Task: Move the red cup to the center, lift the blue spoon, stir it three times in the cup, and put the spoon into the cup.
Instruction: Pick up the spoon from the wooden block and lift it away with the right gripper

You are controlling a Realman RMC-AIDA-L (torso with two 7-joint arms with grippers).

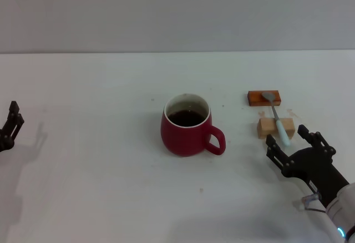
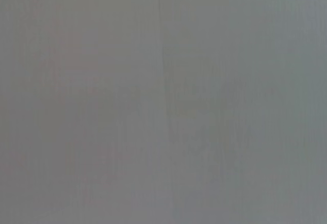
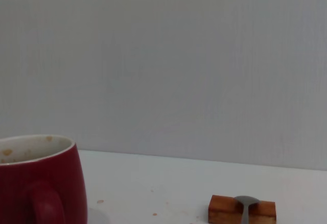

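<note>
Where my head camera looks down, I see a plain white table [image 1: 100,198] running back to a bare grey-white wall [image 1: 177,10]. Near the middle of the table stands the red cup [image 1: 187,125], dark liquid inside, its loop handle turned toward the robot's right. Well off to its right, the blue spoon [image 1: 277,119] lies across two small blocks: its grey bowl rests on the orange-brown block [image 1: 264,97] farther back, and its pale blue handle crosses the tan wooden block [image 1: 275,127] nearer the robot. My right gripper [image 1: 286,136] sits just on the near side of the handle's end, black fingers spread apart with that end between their tips. My left gripper [image 1: 11,124] is parked at the table's far left edge, and I cannot tell how its fingers stand

From the right wrist camera I get a low side-on look the head view lacks: the cup's white rim [image 3: 30,147] with brown specks on it, the handle facing me, and the spoon bowl sitting in a notch of the orange-brown block. My left wrist camera shows only a blank grey surface
</note>
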